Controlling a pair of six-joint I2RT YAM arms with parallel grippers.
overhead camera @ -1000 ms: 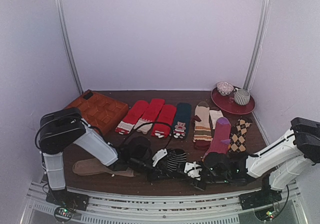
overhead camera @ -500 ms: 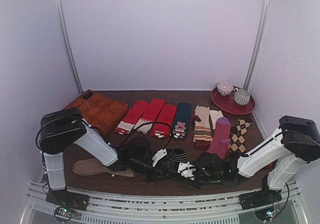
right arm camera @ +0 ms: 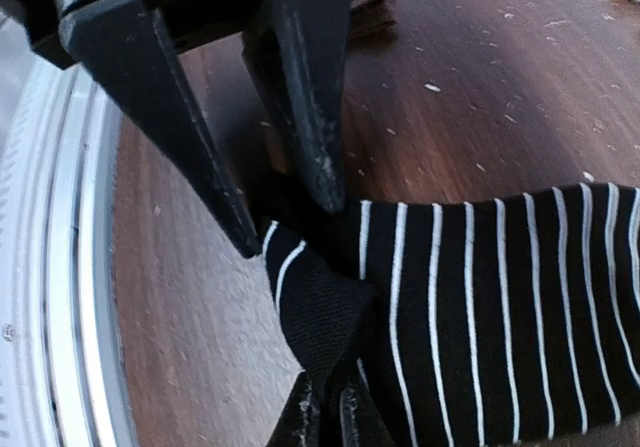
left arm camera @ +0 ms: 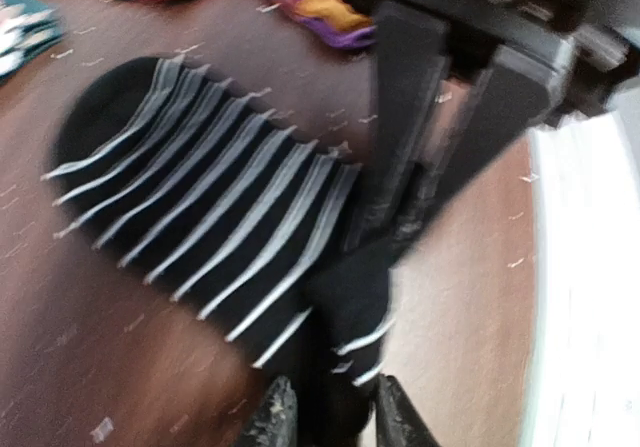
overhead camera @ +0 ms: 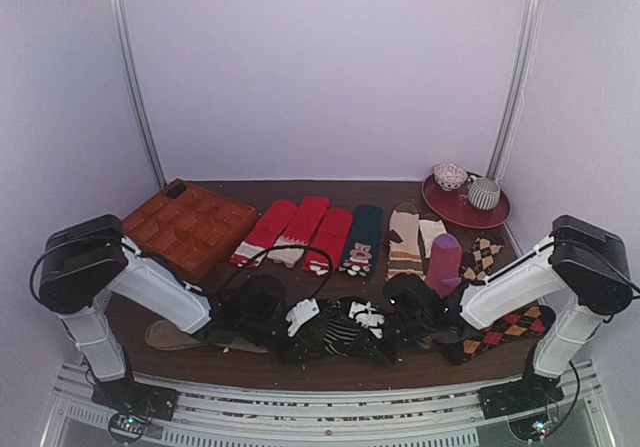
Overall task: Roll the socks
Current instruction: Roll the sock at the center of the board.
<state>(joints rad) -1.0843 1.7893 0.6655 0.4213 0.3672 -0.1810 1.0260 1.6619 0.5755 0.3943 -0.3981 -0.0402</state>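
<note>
The striped ankle sock (overhead camera: pixel 345 333) lies on the tabletop (overhead camera: pixel 330 189) at its 6 o'clock edge, midway between the arms, with one end folded over on itself. The right hand (left arm camera: pixel 392 239), reaching in from 3 o'clock, is clamped on that folded end, probably to keep the first turn of the roll from springing back. The left hand (right arm camera: pixel 290 229), reaching in from 9 o'clock, has its fingers apart astride the same end without pinching it, likely ready for a fresh hold.
</note>
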